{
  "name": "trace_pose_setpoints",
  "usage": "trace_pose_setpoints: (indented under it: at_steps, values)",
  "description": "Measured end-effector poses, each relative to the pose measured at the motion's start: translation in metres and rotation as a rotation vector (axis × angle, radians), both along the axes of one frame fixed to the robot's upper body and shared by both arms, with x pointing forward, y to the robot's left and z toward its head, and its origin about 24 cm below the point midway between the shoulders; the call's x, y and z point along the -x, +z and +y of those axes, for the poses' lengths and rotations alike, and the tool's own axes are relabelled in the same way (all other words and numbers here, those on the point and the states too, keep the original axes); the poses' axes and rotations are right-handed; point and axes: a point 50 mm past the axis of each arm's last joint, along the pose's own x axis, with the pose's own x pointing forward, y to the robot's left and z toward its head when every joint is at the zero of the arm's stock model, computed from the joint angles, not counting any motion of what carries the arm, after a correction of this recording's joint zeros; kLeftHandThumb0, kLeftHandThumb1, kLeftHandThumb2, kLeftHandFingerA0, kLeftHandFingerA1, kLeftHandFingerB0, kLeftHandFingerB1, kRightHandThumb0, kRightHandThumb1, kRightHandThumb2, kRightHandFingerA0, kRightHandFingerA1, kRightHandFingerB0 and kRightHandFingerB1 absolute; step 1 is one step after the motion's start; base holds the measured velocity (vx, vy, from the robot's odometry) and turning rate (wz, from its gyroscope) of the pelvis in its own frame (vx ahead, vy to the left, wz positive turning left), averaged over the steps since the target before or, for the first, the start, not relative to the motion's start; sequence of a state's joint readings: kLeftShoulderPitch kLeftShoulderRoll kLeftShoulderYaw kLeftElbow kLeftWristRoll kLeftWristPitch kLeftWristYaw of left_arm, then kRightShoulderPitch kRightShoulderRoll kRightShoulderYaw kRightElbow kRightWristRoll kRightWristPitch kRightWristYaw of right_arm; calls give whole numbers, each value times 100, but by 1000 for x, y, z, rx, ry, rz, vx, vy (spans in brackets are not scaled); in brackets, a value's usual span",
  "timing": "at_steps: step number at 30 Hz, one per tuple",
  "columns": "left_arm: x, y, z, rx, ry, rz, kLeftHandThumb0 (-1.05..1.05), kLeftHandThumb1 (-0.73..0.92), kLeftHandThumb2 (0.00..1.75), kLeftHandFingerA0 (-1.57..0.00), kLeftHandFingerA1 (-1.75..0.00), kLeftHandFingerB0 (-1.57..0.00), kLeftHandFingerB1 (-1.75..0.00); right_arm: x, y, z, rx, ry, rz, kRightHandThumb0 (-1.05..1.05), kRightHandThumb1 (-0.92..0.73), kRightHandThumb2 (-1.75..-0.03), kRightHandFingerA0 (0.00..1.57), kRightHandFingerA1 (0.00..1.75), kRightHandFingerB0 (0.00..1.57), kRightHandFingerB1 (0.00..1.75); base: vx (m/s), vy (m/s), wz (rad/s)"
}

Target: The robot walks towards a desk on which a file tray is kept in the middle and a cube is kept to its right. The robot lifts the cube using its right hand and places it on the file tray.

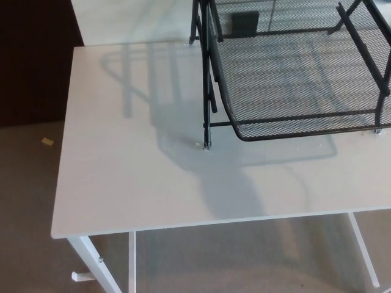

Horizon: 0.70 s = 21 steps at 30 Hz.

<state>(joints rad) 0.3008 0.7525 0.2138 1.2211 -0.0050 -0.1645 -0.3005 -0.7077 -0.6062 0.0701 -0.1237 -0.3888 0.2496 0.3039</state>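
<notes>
A black wire-mesh file tray [287, 122] stands on the white desk [122, 159], filling the upper right of the head view. Its front left leg [207, 131] rests on the desk top. Through the mesh at the top shows a small dark block [244, 24]; I cannot tell what it is. No cube is clearly in view. Neither of my hands shows.
The desk's front edge [183, 224] runs across the lower part of the picture, with white legs [91, 262] below. Brown carpet [24, 201] lies to the left, with a small yellowish scrap [47, 141] on it. A dark wall area [30, 55] fills the upper left.
</notes>
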Motion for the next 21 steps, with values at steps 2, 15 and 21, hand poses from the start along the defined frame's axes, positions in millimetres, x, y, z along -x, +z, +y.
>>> trace_pose_setpoints:
  at_steps: [2,15,21]
  values:
    - [0,0,0,0,0,0,-105,91,73,-49,-99,-31,-83,-5,-9,18,26,47,52,-16,-54,-106,99,148,96,110,0,0,0]
    - [-3,-1,-2,4,-22,9,-105,92,72,-52,-98,-35,-83,-43,-107,52,305,67,522,-23,-62,-83,82,133,88,83,4,0,1]
    - [-5,-2,-2,4,-31,6,-105,91,72,-51,-100,-34,-85,-56,-111,53,380,11,533,-24,-61,-72,92,127,94,70,0,0,0]
